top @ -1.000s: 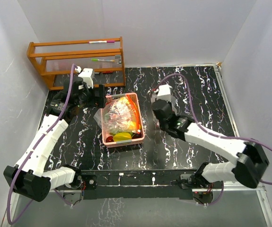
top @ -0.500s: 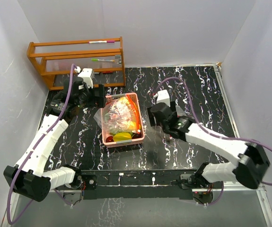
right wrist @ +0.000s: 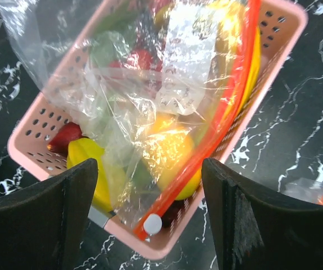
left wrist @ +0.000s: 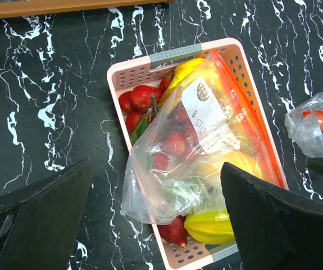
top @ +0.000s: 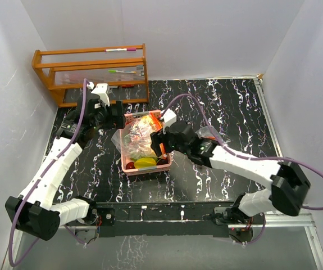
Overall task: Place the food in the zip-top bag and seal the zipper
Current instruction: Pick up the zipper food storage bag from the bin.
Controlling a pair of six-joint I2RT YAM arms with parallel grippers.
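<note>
A pink basket point(top: 126, 166) stands mid-table with a clear zip-top bag point(top: 140, 130) lying across it. Through the plastic point(left wrist: 200, 146) show red strawberries, a yellow fruit point(right wrist: 169, 152) and green pieces. Loose food lies in the basket beside the bag: strawberries point(left wrist: 141, 97) and a yellow ribbed fruit point(left wrist: 209, 226). The bag's orange zipper point(right wrist: 228, 107) runs along the basket's right wall, its white slider point(right wrist: 152, 225) at the near end. My left gripper point(top: 118, 115) hangs open by the basket's far-left corner. My right gripper point(top: 158, 140) is open above the basket's right side, holding nothing.
A second crumpled clear bag point(top: 209, 134) with an orange strip lies on the black marbled table to the right of the basket. A wooden rack point(top: 91, 70) with pens stands at the back left. White walls close in the table.
My right arm has swung left from the table beside the basket to above its right side, and its jaws have opened. The left arm has barely shifted.
</note>
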